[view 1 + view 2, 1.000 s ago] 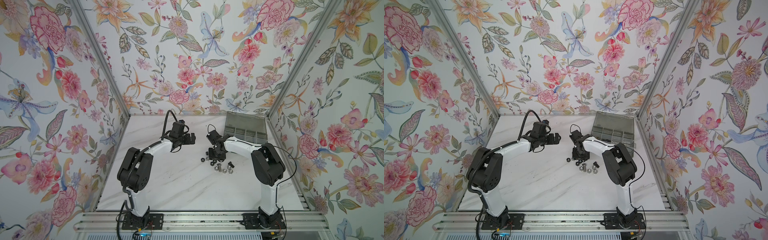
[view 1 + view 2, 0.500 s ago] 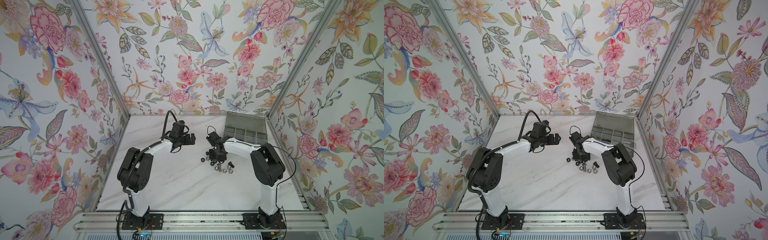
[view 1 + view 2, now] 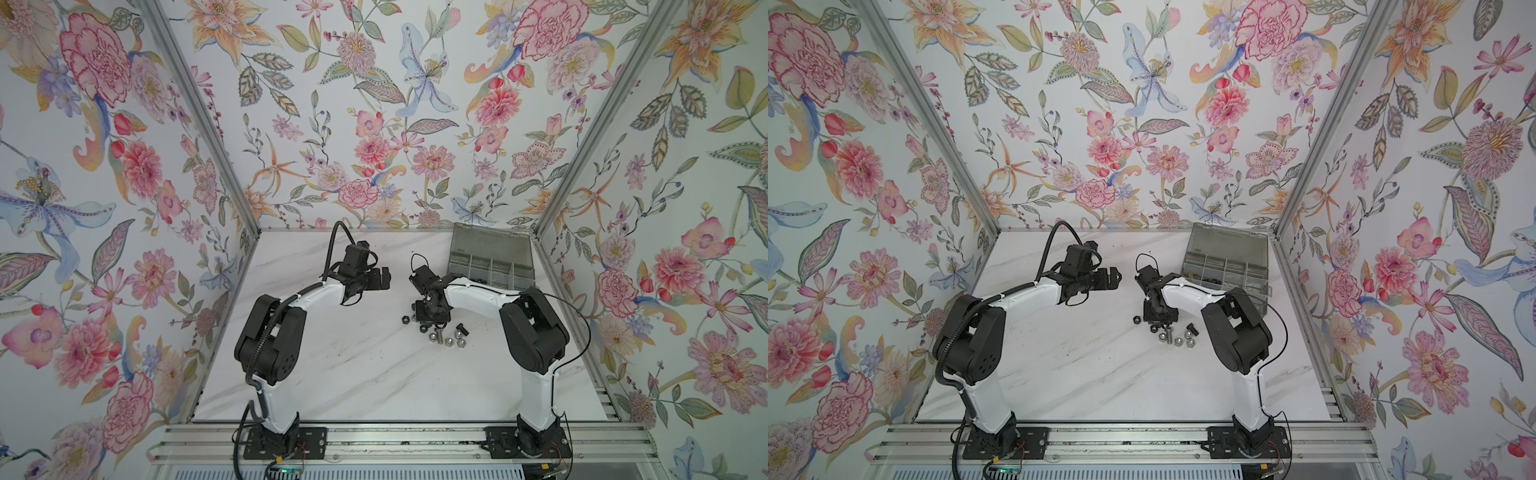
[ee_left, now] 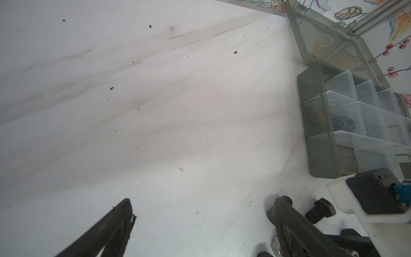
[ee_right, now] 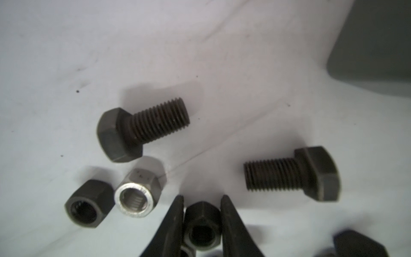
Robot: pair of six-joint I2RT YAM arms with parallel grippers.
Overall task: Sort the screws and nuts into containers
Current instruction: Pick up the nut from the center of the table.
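My right gripper (image 5: 202, 200) is down at the table and shut on a black nut (image 5: 202, 229), one finger on each side of it. Around it lie two black screws (image 5: 144, 126) (image 5: 293, 175), a silver nut (image 5: 138, 193) and another black nut (image 5: 89, 207). In both top views the right gripper (image 3: 432, 318) (image 3: 1160, 318) stands over the small pile of screws and nuts (image 3: 449, 336). The containers are compartments of a grey organizer box (image 3: 490, 266) at the back right, lid up. My left gripper (image 4: 203, 201) (image 3: 382, 276) hovers open and empty left of the pile.
Silver nuts (image 3: 449, 341) lie loose at the pile's near edge. In the left wrist view a black screw (image 4: 320, 210) lies beside the right arm's wrist (image 4: 378, 195), with the organizer box (image 4: 322, 133) behind. Flowered walls enclose the marble table (image 3: 353, 374).
The right gripper's jaws have narrowed onto the black nut in the pile. The left arm has stayed where it was.
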